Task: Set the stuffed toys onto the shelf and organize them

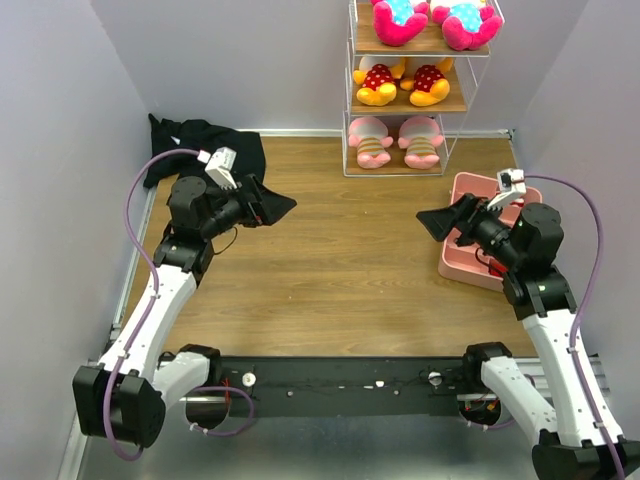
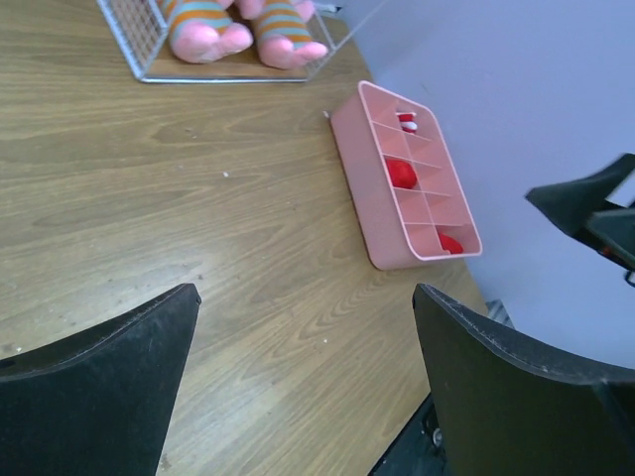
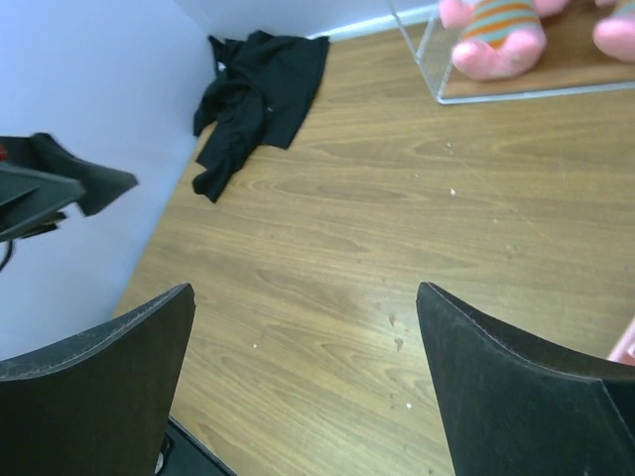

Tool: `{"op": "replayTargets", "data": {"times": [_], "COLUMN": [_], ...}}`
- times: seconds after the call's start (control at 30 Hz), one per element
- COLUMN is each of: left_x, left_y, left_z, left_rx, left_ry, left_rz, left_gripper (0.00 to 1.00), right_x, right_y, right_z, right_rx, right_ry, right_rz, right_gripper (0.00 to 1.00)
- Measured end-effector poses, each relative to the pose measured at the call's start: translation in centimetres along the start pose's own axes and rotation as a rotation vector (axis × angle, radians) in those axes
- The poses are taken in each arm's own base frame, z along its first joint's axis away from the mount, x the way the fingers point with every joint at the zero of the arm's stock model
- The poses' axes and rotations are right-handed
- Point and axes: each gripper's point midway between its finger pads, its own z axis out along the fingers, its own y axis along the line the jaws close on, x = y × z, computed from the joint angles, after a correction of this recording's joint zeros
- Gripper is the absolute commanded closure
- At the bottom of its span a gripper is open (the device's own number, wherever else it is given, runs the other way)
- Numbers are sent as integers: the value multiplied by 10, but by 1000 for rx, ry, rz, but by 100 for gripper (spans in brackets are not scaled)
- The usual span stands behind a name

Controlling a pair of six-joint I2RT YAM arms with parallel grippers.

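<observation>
- Toys all appear to be on the shelf (image 1: pixel 458 103) already, two to a board: a white-and-magenta pair (image 1: pixel 400 20) on top, a yellow pair (image 1: pixel 378 83) in the middle, and a pale pink striped pair (image 1: pixel 372 142) at the bottom.
- Left gripper (image 1: pixel 280 205) hangs well in front of the shelf and off to its left. Its fingers are spread wide with nothing between them.
- Right gripper (image 1: pixel 435 222) hangs in front of the shelf and a little to its right, also spread wide and empty.
- A black cloth (image 1: pixel 200 140) lies bunched to the left of the shelf, and a pink tray (image 1: pixel 462 185) sits just to its right.
- To my eye the sorting is done, so what remains is checking and backing off.
- I would keep both arms low and clear of the wire frame, since a knock could tip a whole row.
- If a toy needs straightening, approach from the open front of the shelf, pinch the body gently, and leave its neighbour alone.
</observation>
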Motion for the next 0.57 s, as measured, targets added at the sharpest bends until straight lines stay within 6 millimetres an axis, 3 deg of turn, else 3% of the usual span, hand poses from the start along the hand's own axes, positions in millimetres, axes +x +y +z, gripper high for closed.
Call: {"op": "replayTargets", "data": {"times": [0.27, 0.57], "left_x": [-4, -3], "left_y": [-31, -31], "left_z": [-7, -7], "left_rx": [104, 107], "left_ry": [-23, -21], "left_rz": [82, 100], "left_gripper": [1, 1], "right_x": [14, 14], "right_y": [-12, -10], "right_z": [-2, -4], "right_rx": [47, 45], "right_ry": [31, 20], "right_rz": [32, 29], "right_gripper": [0, 0]}}
